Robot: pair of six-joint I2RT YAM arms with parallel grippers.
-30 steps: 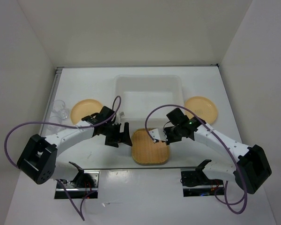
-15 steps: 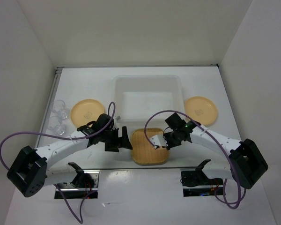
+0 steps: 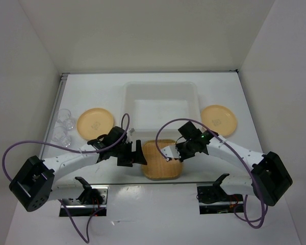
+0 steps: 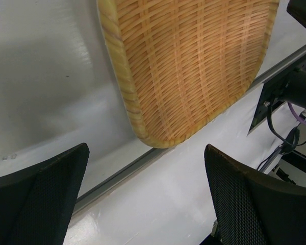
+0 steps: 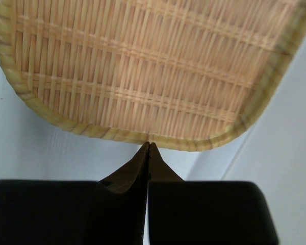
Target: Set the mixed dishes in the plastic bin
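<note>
Evidently the right gripper (image 5: 149, 151), pinched shut and empty, meets the woven tray (image 3: 163, 162) rim, probably bracing it for the wide-open, empty left gripper (image 3: 135, 153).

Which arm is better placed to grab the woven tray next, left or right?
Probably left. The left tool is open, facing the rim of the woven tray. The right tool also points at the rim, but its jaws are shut and must open first.

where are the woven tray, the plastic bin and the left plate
woven tray (image 3: 160, 166): top view, bare middle of its woven floor
plastic bin (image 3: 160, 109): top view, bare floor at its centre
left plate (image 3: 95, 123): top view, centre of its face
</note>
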